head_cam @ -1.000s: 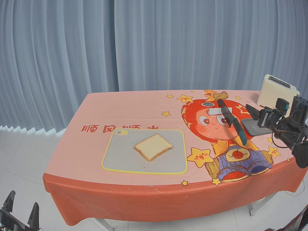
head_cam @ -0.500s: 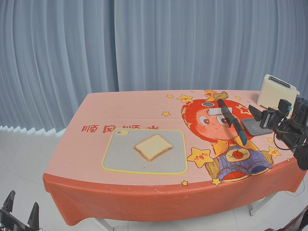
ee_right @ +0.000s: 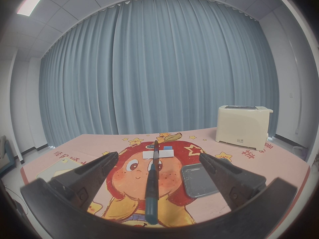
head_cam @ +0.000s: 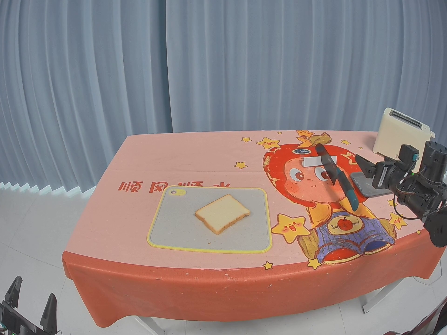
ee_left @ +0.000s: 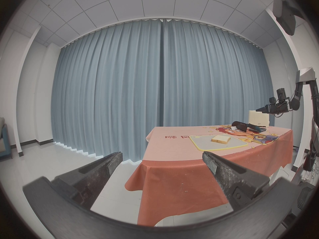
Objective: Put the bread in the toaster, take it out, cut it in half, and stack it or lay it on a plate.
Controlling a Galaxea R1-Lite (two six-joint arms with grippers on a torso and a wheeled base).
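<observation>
A slice of bread (head_cam: 222, 213) lies flat on a grey, yellow-rimmed cutting board (head_cam: 177, 229) on the left part of the table. A knife (head_cam: 338, 177) with a black blade and teal handle lies on the tablecloth to the right. Beside it sits a flat grey plate (head_cam: 368, 188), and a cream toaster (head_cam: 401, 133) stands at the far right corner. My right gripper (head_cam: 365, 164) hovers open above the plate, pointing at the knife (ee_right: 152, 178), with nothing between its fingers (ee_right: 99, 170). My left gripper (head_cam: 33, 288) hangs open, low and off the table's left front corner.
A pink cartoon-print cloth with an orange-red border covers the table (head_cam: 195, 164). A blue-grey curtain (head_cam: 223, 52) hangs behind it. In the left wrist view the bread (ee_left: 221, 138) and board (ee_left: 206, 144) lie far off past the left gripper (ee_left: 162, 165).
The right gripper drifted slightly right, then came back left over the plate. Bread, knife, board and left gripper have not moved.
</observation>
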